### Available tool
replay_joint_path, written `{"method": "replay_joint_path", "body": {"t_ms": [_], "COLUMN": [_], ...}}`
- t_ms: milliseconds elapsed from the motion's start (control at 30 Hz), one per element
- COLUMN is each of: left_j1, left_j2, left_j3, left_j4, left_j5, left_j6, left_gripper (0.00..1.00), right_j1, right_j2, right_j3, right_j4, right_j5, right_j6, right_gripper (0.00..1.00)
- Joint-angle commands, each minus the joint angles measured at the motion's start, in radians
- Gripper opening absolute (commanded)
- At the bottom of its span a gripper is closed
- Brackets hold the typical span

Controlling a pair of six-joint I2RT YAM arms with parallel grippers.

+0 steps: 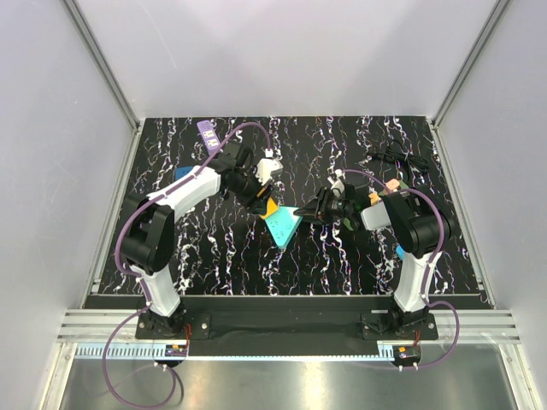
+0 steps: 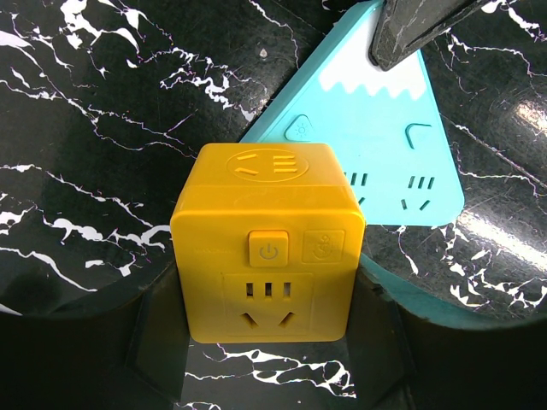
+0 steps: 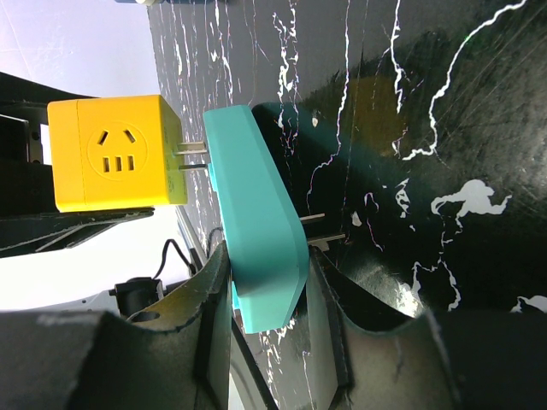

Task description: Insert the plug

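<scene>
My left gripper (image 2: 267, 318) is shut on a yellow cube plug (image 2: 267, 248), one finger pressed against each side. The cube's metal prongs (image 3: 193, 156) reach into the face of a teal triangular socket block (image 3: 256, 222), and a short length of prong still shows between the two. Near its narrow end that block is clamped on both flat faces by my right gripper (image 3: 265, 290), which is shut on it. From above, the cube (image 1: 270, 207) and the teal block (image 1: 284, 224) meet mid-table between the left gripper (image 1: 261, 201) and the right gripper (image 1: 312, 212).
A purple strip (image 1: 208, 132) lies at the back left and a blue item (image 1: 183, 172) beside the left arm. A black cable (image 1: 397, 158) is coiled at the back right. Grey walls enclose the black marbled table (image 1: 231, 256).
</scene>
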Motion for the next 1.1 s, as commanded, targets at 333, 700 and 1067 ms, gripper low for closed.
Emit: {"method": "replay_joint_path", "body": {"t_ms": [333, 700, 1067], "left_j1": [-0.009, -0.025, -0.034], "left_j2": [-0.058, -0.055, -0.077], "left_j3": [-0.022, -0.019, -0.043], "left_j4": [0.037, 0.045, 0.043], "left_j5": [0.032, 0.043, 0.038], "left_j6": [0.001, -0.001, -0.007], "left_gripper": [0.00, 0.00, 0.00], "right_j1": [0.013, 0.011, 0.013], "right_j2": [0.009, 0.007, 0.007], "right_j3": [0.014, 0.014, 0.014], "right_j4": [-0.024, -0.024, -0.026], "right_j5": [-0.004, -0.005, -0.004], "right_j6": [-0.027, -0.027, -0.027], "right_gripper": [0.00, 0.00, 0.00]}}
